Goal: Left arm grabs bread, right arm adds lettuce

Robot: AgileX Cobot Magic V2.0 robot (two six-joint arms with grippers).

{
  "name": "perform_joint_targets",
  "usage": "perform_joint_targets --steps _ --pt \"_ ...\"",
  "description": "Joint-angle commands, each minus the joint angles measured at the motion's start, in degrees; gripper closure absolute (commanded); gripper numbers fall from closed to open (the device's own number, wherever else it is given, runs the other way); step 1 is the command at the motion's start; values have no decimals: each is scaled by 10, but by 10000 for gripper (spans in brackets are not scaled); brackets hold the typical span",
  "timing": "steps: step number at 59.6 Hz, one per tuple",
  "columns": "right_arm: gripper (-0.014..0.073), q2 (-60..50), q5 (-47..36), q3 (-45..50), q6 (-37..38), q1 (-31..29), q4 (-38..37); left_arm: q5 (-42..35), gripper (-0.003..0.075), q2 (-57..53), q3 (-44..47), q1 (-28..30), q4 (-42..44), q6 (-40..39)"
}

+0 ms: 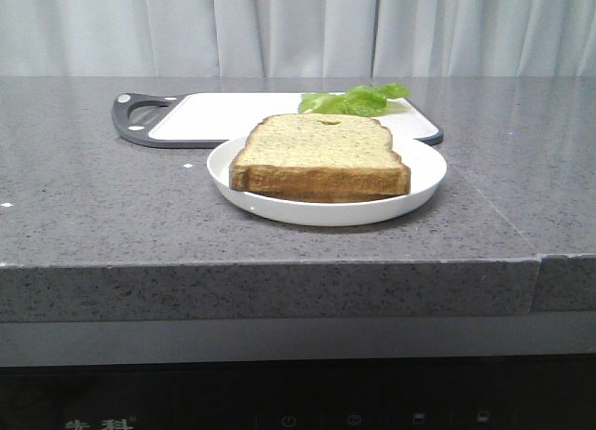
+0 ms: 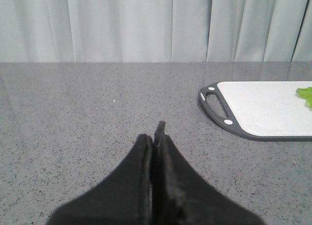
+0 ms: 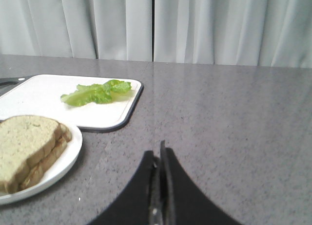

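Bread (image 1: 319,154): thick tan speckled wholemeal slice with brown crust and a small dent near its far edge, lying flat on a white plate (image 1: 424,183) near the front edge of the counter. The right wrist view shows it (image 3: 24,142) stacked on a second slice (image 3: 48,159) beneath.

Lettuce (image 1: 356,100): bright green crinkly leaf, lying on a white cutting board (image 1: 219,118) with dark rim and handle, just behind the plate; apart from the bread. Also seen in the right wrist view (image 3: 95,92) and, as an edge only, in the left wrist view (image 2: 306,96).

Left gripper (image 2: 157,137): black wedge fingers pressed together, holding nothing, low over bare counter, the board's handle end (image 2: 217,105) off to one side.

Right gripper (image 3: 160,154): fingers closed tip to tip, empty, above bare counter beside the plate (image 3: 68,157).

Counter (image 1: 93,197): grey speckled stone. Pale curtain (image 1: 279,25) behind.

Neither arm appears in the front view.
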Motion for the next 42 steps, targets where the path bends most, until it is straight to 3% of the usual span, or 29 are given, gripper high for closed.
perform_joint_targets --steps 1,12,17,23,28,32,35,42 --pt "654 65 -24 -66 0 -2 -9 -24 741 69 -53 0 -2 -2" --pt "640 121 2 -110 0 -2 -9 -33 740 114 -77 0 -10 -2" --pt "538 119 4 -109 0 -2 -9 -33 708 114 -77 0 -9 -2" --pt "304 119 4 -109 0 -2 -9 -34 519 114 -77 0 -9 -2" --pt "109 119 4 -109 0 -2 -9 -34 237 114 -77 0 -9 -2" --pt "53 119 4 -109 0 -2 -9 -34 69 114 -77 0 -9 -2" --pt "43 119 5 -109 0 -2 -9 -39 13 114 -77 0 -9 -2" --pt "46 119 5 -109 0 -2 -9 -51 52 115 -77 0 -63 -2"
